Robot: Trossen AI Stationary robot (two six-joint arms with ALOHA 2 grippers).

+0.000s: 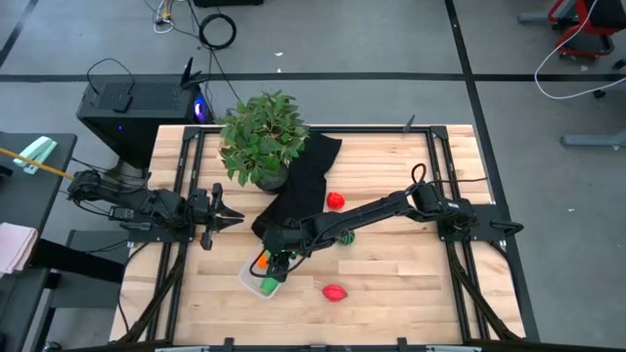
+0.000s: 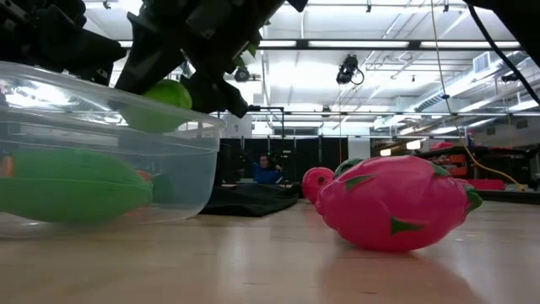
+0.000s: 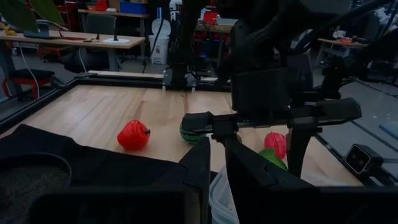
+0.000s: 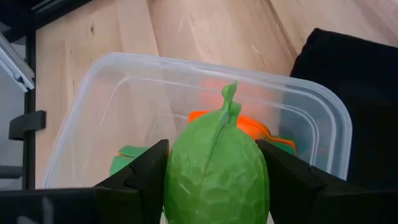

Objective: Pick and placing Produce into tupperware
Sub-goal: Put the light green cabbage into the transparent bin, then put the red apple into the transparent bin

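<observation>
The clear tupperware (image 1: 262, 277) sits on the table near its front edge, left of centre. It holds the orange carrot (image 4: 249, 127) and the long green one (image 2: 67, 184). My right gripper (image 1: 277, 260) hangs just above the tupperware's open top, shut on the light green produce (image 4: 214, 171). A red produce (image 1: 335, 200) lies by the black cloth. The dark green striped one (image 1: 347, 236) lies under the right arm. A second red one (image 1: 335, 292) lies near the front edge. My left gripper (image 1: 227, 210) waits open at the table's left side. My right gripper pinches the light green produce by its two opposite sides (image 4: 174, 180) between its two fingers (image 4: 140, 177). The fingers come from above, pointing down. The produce is lifted clear, over the tupperware's opening (image 2: 164, 100), its stem end pointing away from the wrist.
A leafy potted plant (image 1: 262, 137) stands at the far left of the table. A black cloth (image 1: 303, 176) lies beside it and reaches toward the tupperware. Bare wood lies to the right and along the front.
</observation>
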